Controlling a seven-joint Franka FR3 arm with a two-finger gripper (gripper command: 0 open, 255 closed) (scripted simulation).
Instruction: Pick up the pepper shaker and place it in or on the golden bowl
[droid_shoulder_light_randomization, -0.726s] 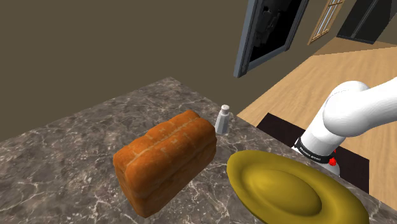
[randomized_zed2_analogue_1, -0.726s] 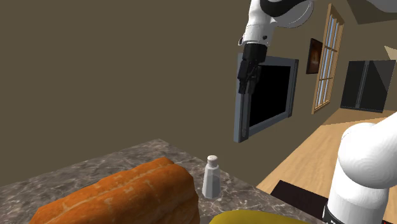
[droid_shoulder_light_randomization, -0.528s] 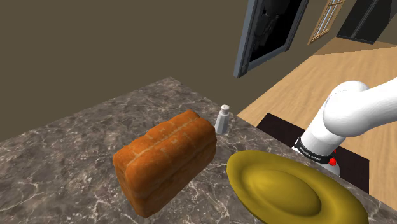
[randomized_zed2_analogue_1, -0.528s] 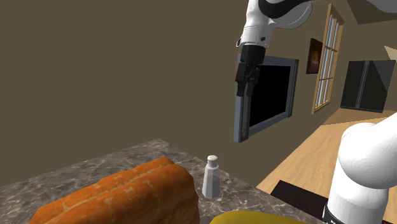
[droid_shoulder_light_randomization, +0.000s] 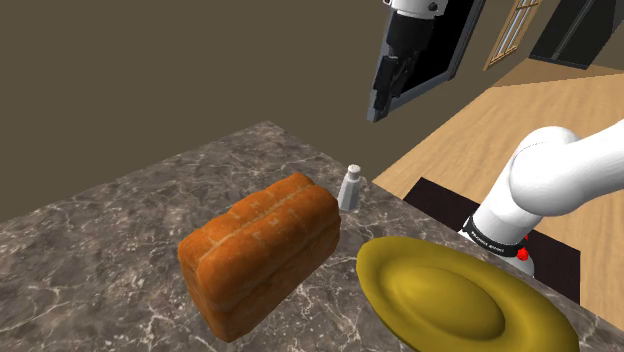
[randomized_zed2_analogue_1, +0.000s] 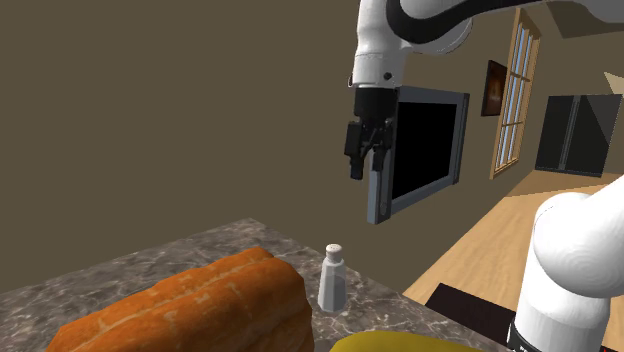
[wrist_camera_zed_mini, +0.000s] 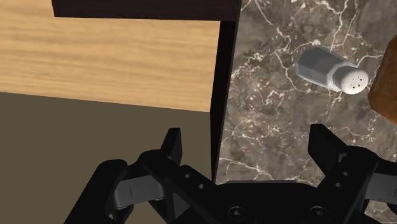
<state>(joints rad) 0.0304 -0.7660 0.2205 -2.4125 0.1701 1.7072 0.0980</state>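
The dark veined marble countertop (droid_shoulder_light_randomization: 90, 240) carries 3 things: an orange-brown loaf of bread (droid_shoulder_light_randomization: 262, 250) lying near its middle, a pale grey pepper shaker (droid_shoulder_light_randomization: 351, 187) upright by the loaf's end close to the countertop's edge, and a wide golden bowl (droid_shoulder_light_randomization: 450, 295) further along that edge.

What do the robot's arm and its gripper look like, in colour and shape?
The arm is white, with rounded links and dark bands at the joints; a small red spot sits near its base. The gripper is mostly black, with two blocky fingers.
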